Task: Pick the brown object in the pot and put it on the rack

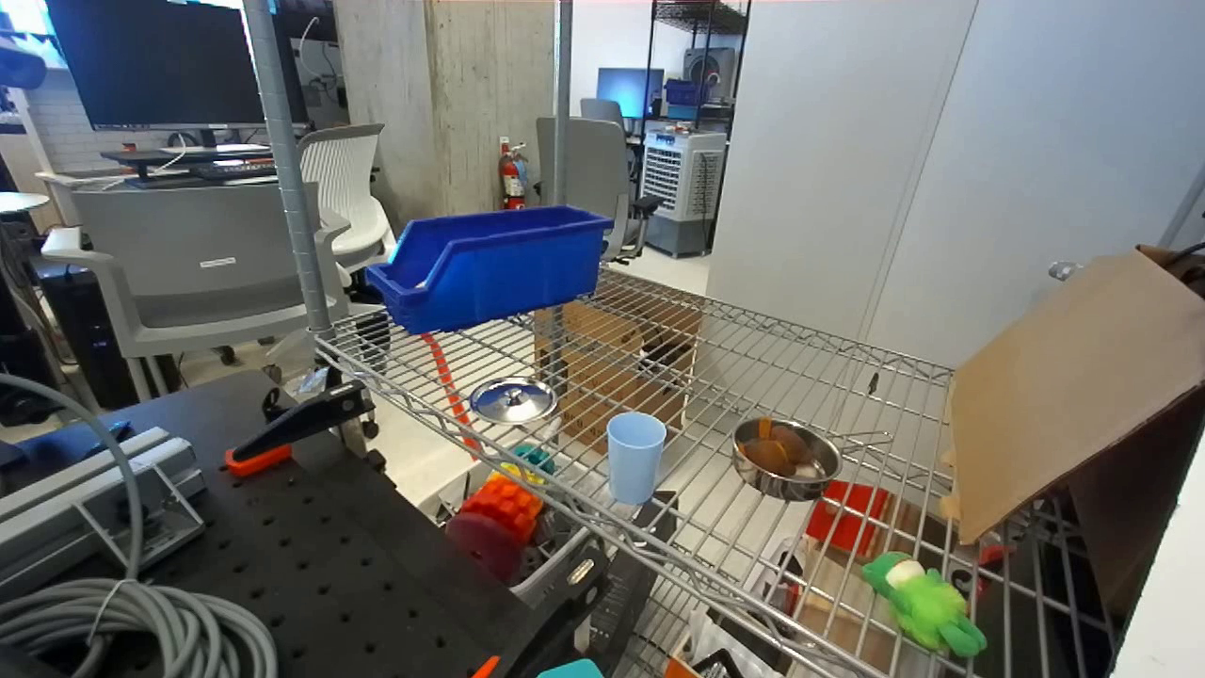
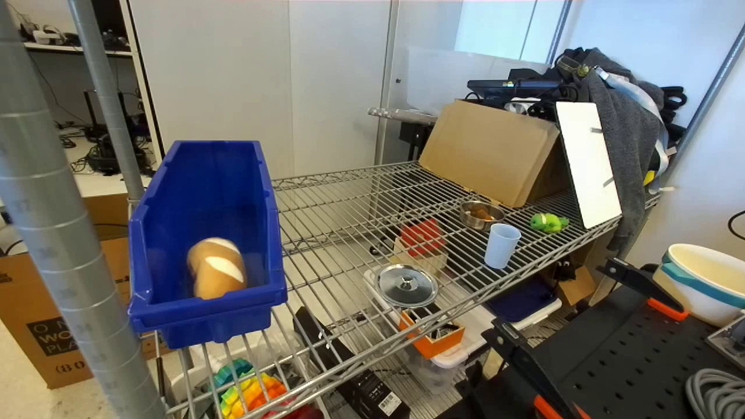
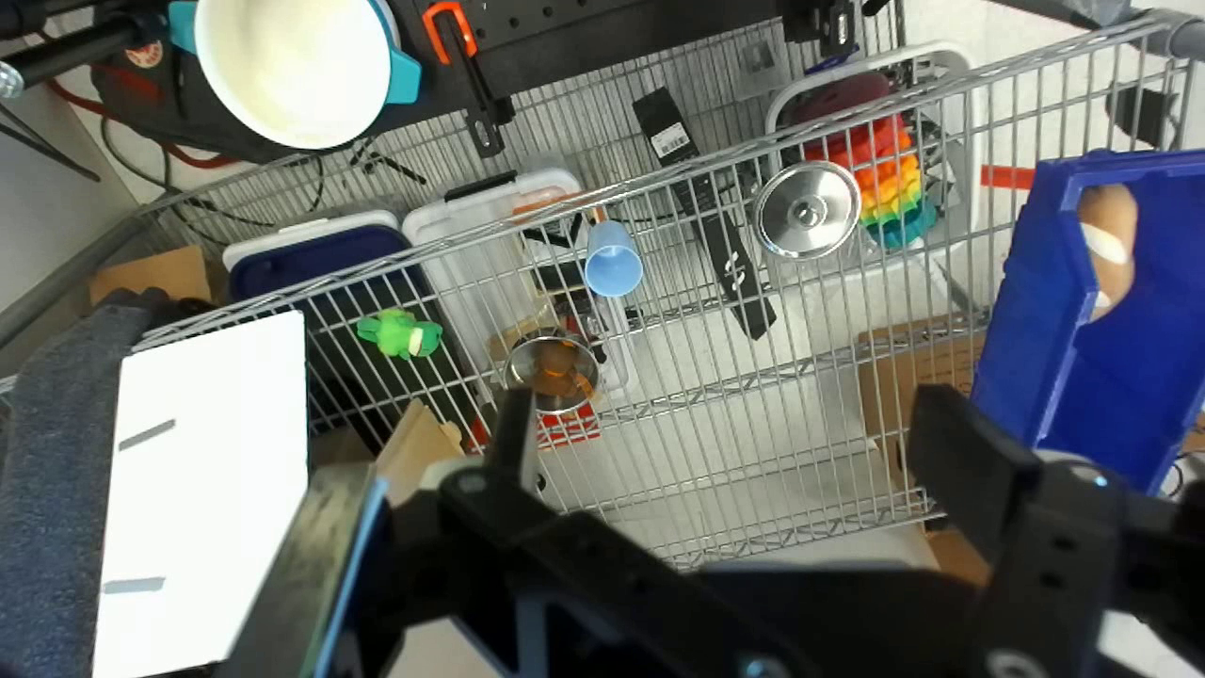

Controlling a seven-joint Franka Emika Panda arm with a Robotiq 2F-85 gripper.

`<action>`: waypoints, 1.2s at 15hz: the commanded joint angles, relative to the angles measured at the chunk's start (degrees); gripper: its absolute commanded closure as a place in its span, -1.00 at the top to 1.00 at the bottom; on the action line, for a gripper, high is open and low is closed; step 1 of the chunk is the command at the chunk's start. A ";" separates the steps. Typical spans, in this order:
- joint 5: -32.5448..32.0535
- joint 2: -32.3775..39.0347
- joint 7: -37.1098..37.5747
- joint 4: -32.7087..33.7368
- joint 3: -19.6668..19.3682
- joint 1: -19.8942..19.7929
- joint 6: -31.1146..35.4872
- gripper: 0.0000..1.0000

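Pot, left of centre in our wrist view, stands on the rack; the brown object sits down inside it. We make out 2 rounded lumps, but cannot tell whether they are 1 piece. Material unclear; we judge it light, fairly stiff, perhaps slick against bare metal, so apt to roll if nudged. Best hold, we think: straight down from above, across the lump's sides, clear of the pot's rim, with a gentle squeeze. Bottom centre: gripper, jaws spread far apart, nothing held. Right of centre, upper half: lid, flat on the rack. Far right: blue bin, a tan-and-white item inside.
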 commanded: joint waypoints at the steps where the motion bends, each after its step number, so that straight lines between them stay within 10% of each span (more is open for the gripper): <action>1: 0.41 0.03 -0.40 0.09 0.38 -0.54 -0.07 1.00; 18: 1.10 44.94 0.51 10.27 -2.57 -4.00 33.92 1.00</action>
